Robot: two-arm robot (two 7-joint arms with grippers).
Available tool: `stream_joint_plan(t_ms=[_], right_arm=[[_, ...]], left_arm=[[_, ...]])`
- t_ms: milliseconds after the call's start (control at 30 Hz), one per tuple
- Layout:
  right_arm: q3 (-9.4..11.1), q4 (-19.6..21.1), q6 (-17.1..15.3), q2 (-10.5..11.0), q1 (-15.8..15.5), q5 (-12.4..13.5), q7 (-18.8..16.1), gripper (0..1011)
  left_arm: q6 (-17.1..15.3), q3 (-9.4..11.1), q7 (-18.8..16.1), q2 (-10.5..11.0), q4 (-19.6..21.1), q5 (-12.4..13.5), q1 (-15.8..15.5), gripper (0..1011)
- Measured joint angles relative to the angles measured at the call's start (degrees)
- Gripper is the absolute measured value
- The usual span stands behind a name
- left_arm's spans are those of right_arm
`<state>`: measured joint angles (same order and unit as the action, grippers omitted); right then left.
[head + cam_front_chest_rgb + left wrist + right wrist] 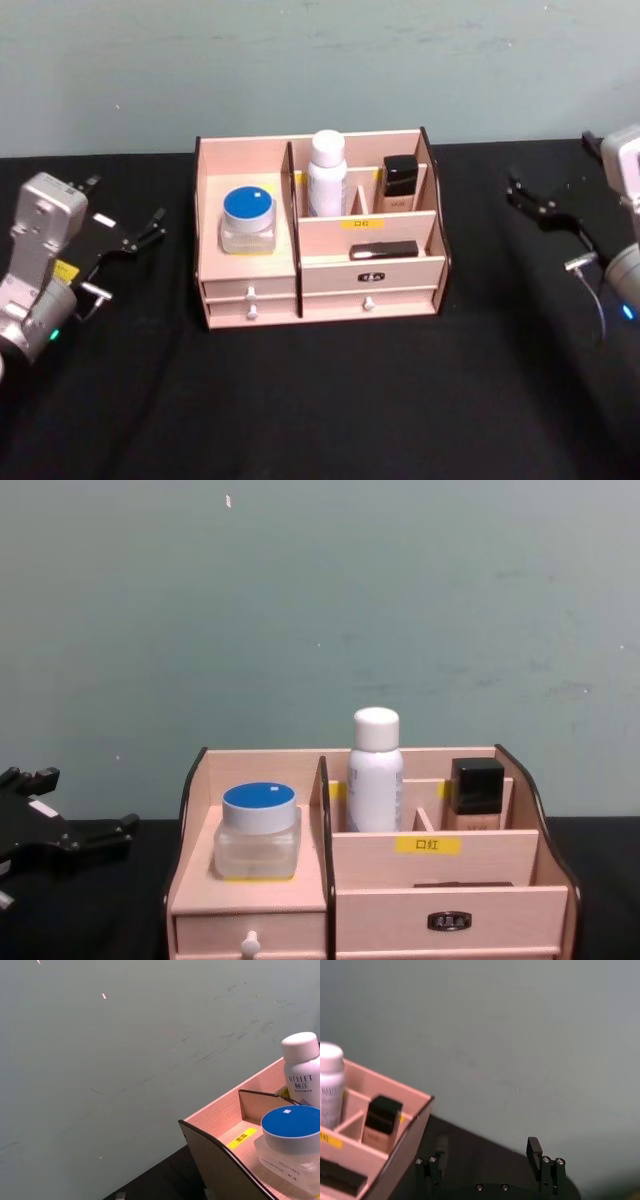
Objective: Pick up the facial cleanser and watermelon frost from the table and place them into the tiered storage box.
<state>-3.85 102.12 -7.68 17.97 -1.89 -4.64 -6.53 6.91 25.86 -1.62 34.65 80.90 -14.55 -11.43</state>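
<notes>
The tiered storage box (410,273) stands mid-table. The watermelon frost (247,218), a squat clear jar with a blue lid, sits on the box's left shelf. In the middle back compartment the facial cleanser (326,175), a white bottle, stands upright. From the chest view the jar (258,830) and the bottle (375,772) show side by side in the box (440,915). My left gripper (125,212) is open with nothing in it, well left of the box. My right gripper (552,168) hovers open far to the right, its fingers (545,1162) spread wide.
A square black-capped beige bottle (399,183) stands in the right back compartment. A flat black item (383,250) lies in the front one. Black cloth (320,400) covers the table, with free room in front of and on both sides of the box. A grey-green wall stands behind.
</notes>
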Motion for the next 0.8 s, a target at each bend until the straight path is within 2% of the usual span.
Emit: stream_joint_plan(t_ms=[300, 800], right_arm=[[0.77, -4.88, 0.70, -1.60, 0.68, 0.24, -1.32, 1002], [0.59, -4.36, 0.63, -1.39, 0.69, 0.17, -1.21, 1003]], left_arm=[[0.00, 0.00, 0.00, 0.00, 0.00, 0.00, 0.00, 1010], [0.00, 0.00, 0.00, 0.00, 0.00, 0.00, 0.00, 1010]])
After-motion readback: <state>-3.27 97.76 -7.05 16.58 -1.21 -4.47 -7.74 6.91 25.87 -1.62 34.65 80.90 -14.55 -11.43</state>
